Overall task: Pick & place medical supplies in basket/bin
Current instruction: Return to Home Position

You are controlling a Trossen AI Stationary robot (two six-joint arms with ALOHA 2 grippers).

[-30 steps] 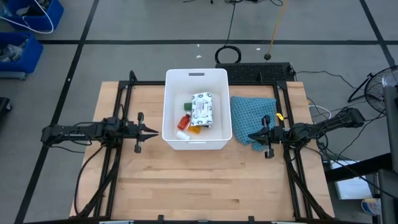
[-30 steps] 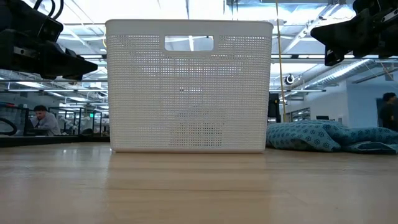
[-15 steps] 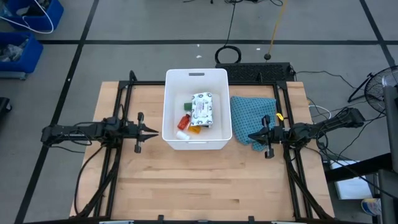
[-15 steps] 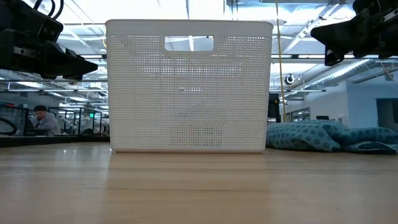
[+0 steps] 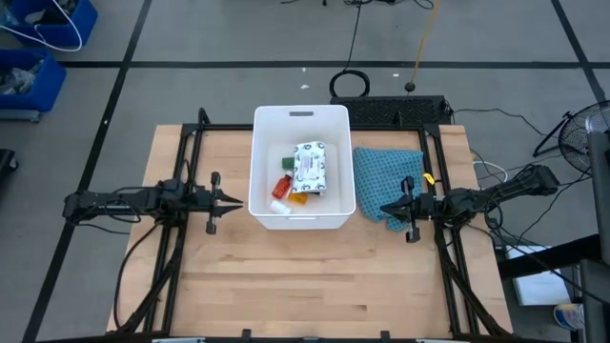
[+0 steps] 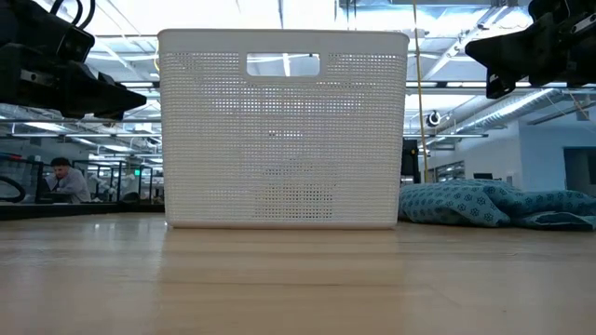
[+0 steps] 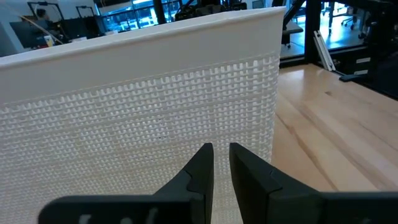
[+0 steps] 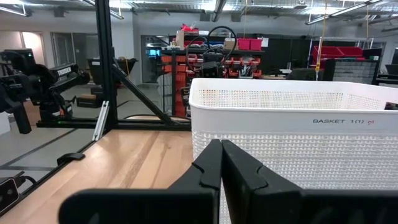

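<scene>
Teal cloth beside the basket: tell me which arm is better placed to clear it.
Right. The right gripper hangs over the teal cloth's near edge, jaws shut. The left gripper waits across the white basket.

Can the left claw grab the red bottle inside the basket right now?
Probably not from there. The left claw sits outside the basket, facing its wall, and looks nearly shut. The red bottle lies inside, so the claw would need to rise over the rim first.

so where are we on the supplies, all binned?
Looks done: the packet, red bottle, orange vial and a green item lie in the bin. Nothing in hand: left gripper and right gripper flank it, shut and empty. Only the cloth lies outside.
</scene>
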